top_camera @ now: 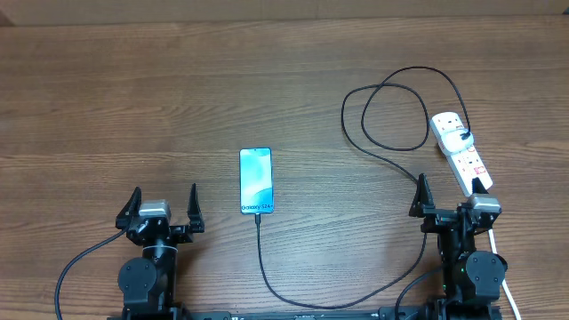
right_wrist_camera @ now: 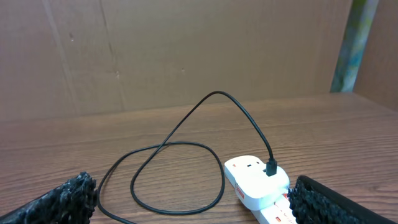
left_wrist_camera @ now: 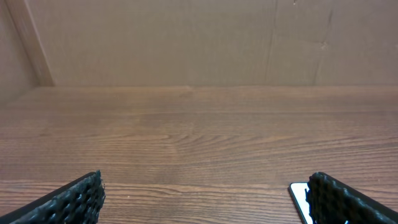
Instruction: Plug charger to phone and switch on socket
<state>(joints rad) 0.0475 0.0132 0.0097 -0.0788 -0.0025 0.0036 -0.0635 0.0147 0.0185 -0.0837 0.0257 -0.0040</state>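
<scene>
The phone lies flat mid-table with its screen lit; only a corner of it shows in the left wrist view. The charger, a thin black cable, runs from the phone's near edge, along the table's front, then loops up to the white socket at the right. Its black plug stands in a white block on the socket's far end. My left gripper is open, left of the phone. My right gripper is open, its right finger over the socket's near end.
Brown cardboard walls close off the table's far side. The charger's loops lie on the wood ahead of my right gripper. A white cord trails from the socket past the right arm's base.
</scene>
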